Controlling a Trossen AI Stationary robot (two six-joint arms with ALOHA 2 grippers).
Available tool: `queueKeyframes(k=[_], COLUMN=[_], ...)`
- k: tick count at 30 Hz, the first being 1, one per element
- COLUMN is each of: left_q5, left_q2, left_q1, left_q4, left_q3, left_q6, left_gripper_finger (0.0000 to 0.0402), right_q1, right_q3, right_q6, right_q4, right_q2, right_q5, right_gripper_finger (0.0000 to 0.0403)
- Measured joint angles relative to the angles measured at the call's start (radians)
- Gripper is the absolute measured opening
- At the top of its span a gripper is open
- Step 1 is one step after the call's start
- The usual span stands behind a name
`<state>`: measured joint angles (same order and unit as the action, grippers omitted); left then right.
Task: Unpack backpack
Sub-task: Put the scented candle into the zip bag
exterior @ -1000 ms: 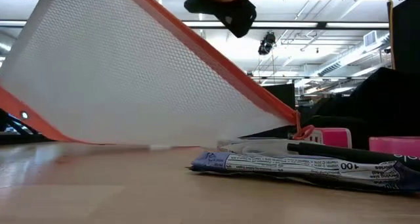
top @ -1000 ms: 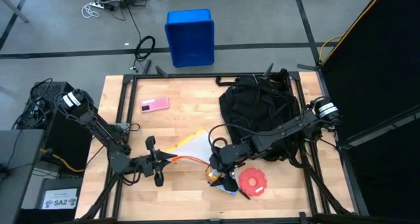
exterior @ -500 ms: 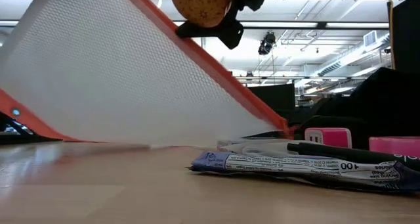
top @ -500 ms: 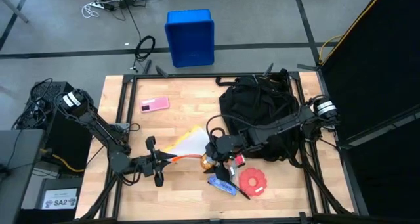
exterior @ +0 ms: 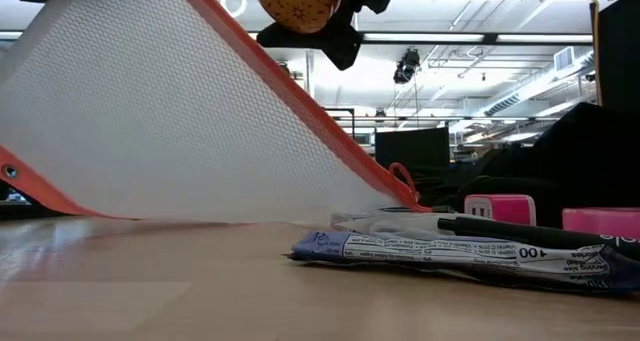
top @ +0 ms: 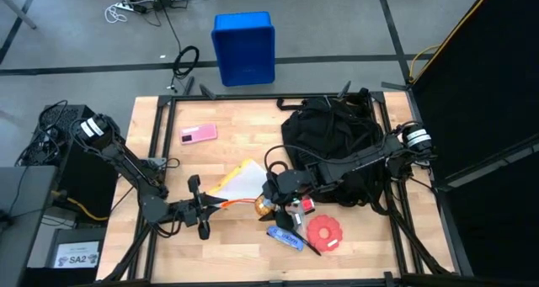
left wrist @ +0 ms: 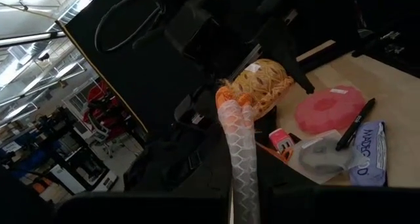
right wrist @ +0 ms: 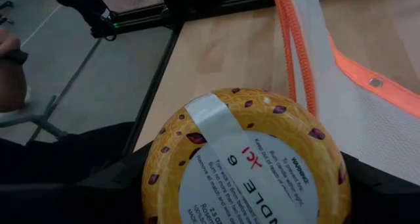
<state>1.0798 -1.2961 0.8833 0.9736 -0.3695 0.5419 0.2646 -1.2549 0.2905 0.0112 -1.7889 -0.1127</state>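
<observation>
Here one backpack (top: pixel 333 140), one candle tin (top: pixel 265 208), two arms

Backpack (top: pixel 337 140): black. Mesh bag (top: pixel 240 180): white honeycomb weave, orange trim. Candle tin (right wrist: pixel 246 165): yellow with dark red flecks (white label on lid). Crate (top: pixel 244 47): blue. Disc (top: pixel 324 231): red. Phone (top: pixel 199 134): pink. Bench (top: pixel 227 114): pale wood.

One backpack (top: pixel 333 140), one mesh bag (top: pixel 238 183), one candle tin (right wrist: pixel 246 168), one red disc (top: pixel 324 231), one blue packet (top: pixel 285 238), one marker (top: pixel 306 246), one pink phone (top: pixel 198 134), one crate (top: pixel 243 47).
</observation>
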Motion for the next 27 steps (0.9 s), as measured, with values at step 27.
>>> queueKeyframes(k=[27], left_q5=[-0.099], left_q2=[0.000], left_q1=[-0.033], left_q4=[0.056], left_q3=[0.000], left_q6=[0.007], left_gripper_finger=[0.0000], right_q1=[-0.091], right_q3=[0.000], right_q6=[-0.032], right_q4=[0.044], right_q2=[-0.008], right_q5=[-0.019], right_gripper_finger=[0.0258])
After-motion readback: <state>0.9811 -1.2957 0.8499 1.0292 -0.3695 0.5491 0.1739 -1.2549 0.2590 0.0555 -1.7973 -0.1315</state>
